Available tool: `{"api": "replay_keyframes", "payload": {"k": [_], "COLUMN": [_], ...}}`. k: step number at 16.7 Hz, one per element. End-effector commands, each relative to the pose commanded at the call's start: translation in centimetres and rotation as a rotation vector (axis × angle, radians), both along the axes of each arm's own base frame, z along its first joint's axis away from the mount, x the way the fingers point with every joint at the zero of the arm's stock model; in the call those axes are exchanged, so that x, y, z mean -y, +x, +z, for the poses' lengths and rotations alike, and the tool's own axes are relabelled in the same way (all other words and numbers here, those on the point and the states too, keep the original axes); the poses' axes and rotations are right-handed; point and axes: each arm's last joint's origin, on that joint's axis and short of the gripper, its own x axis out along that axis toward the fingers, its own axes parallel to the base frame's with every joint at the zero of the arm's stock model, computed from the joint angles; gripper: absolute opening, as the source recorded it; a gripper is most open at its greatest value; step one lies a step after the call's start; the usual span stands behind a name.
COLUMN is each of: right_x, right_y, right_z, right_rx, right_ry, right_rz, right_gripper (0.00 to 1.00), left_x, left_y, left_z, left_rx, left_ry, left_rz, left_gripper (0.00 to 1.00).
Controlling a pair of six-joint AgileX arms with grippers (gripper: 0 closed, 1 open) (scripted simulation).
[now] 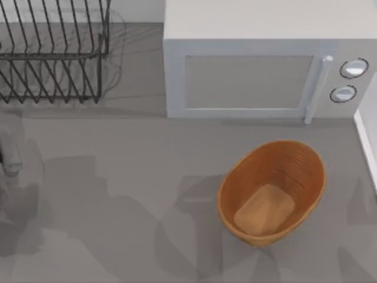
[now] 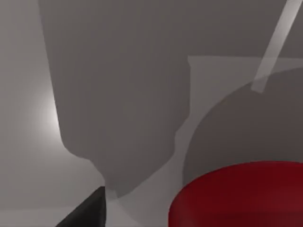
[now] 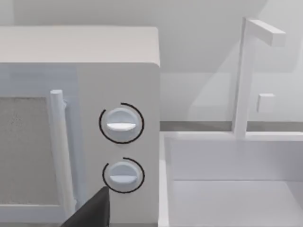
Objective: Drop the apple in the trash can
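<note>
Apple-fetching is, we judge, the step in hand, and it falls to our left arm. In the top view the trash can (image 1: 271,194) stands upright on the right half of the tabletop (image 1: 118,177), just in front of the microwave (image 1: 259,65) and well apart from the wire rack (image 1: 53,53) at the far left corner; our left arm (image 1: 9,156) sits at the tabletop's left edge, so a long carry to the right lies ahead. To do it well we should centre the claw on the widest part of the ball, since a smooth, glossy round thing may squirt out of a skewed grip; then lift straight, cross the can's ribbed rim with room to spare, and let go above the tan bottom rather than over the wall.

In the left wrist view the apple (image 2: 236,196) looms close beneath the camera, with a round shadow on the grey surface behind it; the dark tip of the left claw (image 2: 87,213) is near the apple with a strip of tabletop between them; whether this claw is open, closed or gripping we cannot tell.

In the right wrist view the right claw (image 3: 92,210) hangs parked, facing the microwave's two dials and a white sink (image 3: 227,189) beside it; its state we cannot tell either.
</note>
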Motion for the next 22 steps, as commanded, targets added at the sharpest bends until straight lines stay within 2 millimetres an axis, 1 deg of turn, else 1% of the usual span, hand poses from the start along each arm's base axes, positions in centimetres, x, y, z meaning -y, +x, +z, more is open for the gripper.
{"api": "replay_keyframes", "payload": {"k": [3, 16, 17, 22], "right_x": [0.00, 0.00, 0.00, 0.00], "right_y": [0.00, 0.00, 0.00, 0.00], "right_z": [0.00, 0.00, 0.00, 0.00], "right_rx": [0.000, 0.000, 0.000, 0.000], "right_ry": [0.000, 0.000, 0.000, 0.000], "right_rz": [0.000, 0.000, 0.000, 0.000], "right_gripper": [1.00, 1.00, 1.00, 1.00], "left_x": [0.00, 0.00, 0.00, 0.00], "left_y": [0.00, 0.00, 0.00, 0.00], "left_z": [0.00, 0.00, 0.00, 0.00], "left_rx": [0.000, 0.000, 0.000, 0.000], "left_ry": [0.000, 0.000, 0.000, 0.000], "left_rz": [0.000, 0.000, 0.000, 0.000], "left_gripper": [1.00, 0.02, 0.00, 0.00]}}
